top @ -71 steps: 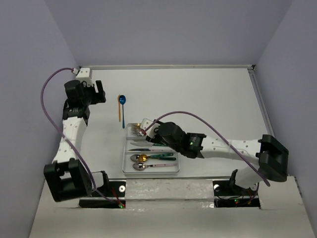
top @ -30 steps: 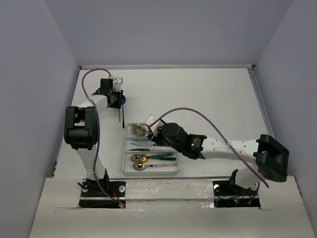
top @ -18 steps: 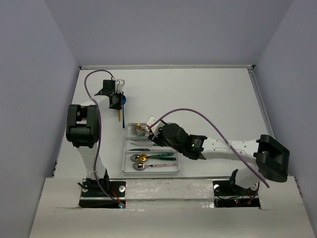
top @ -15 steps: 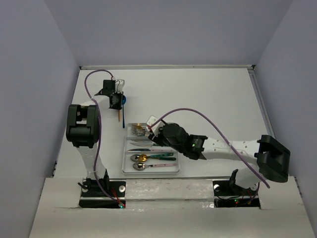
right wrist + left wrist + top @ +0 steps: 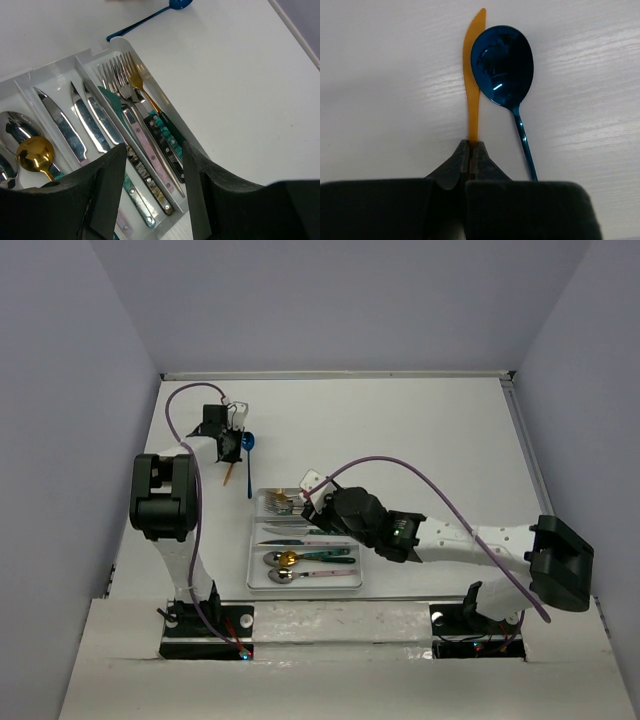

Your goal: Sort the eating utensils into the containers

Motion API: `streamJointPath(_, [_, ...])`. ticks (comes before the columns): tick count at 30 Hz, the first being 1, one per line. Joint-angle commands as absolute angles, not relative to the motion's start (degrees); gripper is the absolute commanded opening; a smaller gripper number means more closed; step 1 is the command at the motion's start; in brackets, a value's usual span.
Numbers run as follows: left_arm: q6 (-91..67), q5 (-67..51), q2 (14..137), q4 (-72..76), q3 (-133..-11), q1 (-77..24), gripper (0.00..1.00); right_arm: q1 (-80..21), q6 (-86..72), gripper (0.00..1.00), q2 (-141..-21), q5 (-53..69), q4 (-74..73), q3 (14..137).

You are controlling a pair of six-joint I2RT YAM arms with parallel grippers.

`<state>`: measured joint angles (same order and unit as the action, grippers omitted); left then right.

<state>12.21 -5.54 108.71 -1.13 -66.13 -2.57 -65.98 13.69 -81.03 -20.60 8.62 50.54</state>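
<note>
Room — plain pale-violet walls close in three sides; nothing else shows on them.

Tabletop — white, matt, faint grain in the left wrist view. It is bare apart from the items listed below.

Tray — white, three long compartments, on the near-left part of the tabletop. Forks fill the far compartment, knives the middle, spoons the near one.

Right tool — fingers apart, holding nothing, hanging over the fork compartment.

Left tool — reached out beyond the tray's far-left corner, fingers together and clamped on the handle of the gold knife. Whether the blade is off the surface cannot be told.

Blue spoon — lies on the tabletop just beside the gold knife, its bowl against the blade's edge in the left wrist view, its handle running back toward the tray.

Step in hand, as judged: pickup of the gold knife, one of the two pieces left outside the tray. The sort looks nearly done. The next move calls for a straight lift, so the blade does not drag the spoon. Then comes a carry to the middle compartment, with the knife turned to lie along it. The right arm crowds that end of the tray and may need to clear first. The blue spoon would follow, to the near compartment.
</note>
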Motion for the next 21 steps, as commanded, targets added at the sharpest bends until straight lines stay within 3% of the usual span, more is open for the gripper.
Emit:
streamJointPath(1, [12.9,-4.4,106.7,-5.8,-61.9,-0.5,0.0,-65.6,12.7,0.54,-79.0,-20.6,12.0,50.4])
streamJointPath(17, [6.4,-12.4,91.9,-0.9,-56.4,5.7,0.0,-65.6,10.3,0.54,-78.2,-18.9,11.6,51.3])
streamJointPath(21, [4.8,-15.0,87.1,-0.4,-55.8,7.0,0.0,-64.3,5.6,0.61,-79.4,-18.5,10.9,52.9])
